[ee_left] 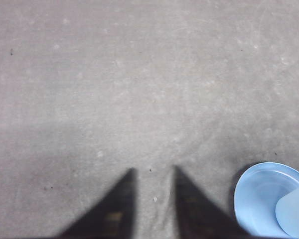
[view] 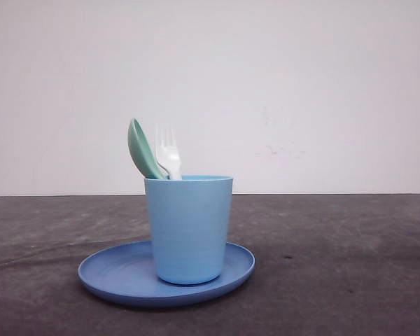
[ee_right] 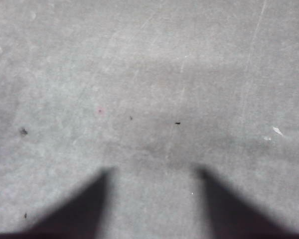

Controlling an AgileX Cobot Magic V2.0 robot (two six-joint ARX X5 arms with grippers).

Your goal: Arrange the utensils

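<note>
I see the fork (view: 168, 152) and spoon (view: 143, 150) standing upright in the cup (view: 189, 227) on the plate (view: 115, 276). My left gripper (ee_left: 154, 199) is nearer; both it and the right gripper (ee_right: 152, 199) are parted and empty.

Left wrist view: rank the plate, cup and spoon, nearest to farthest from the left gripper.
1. Plate: its rim lies closest to the left gripper.
2. Cup: stands on the plate, past that rim.
3. Spoon: inside the cup in the front view; too close to call.
</note>
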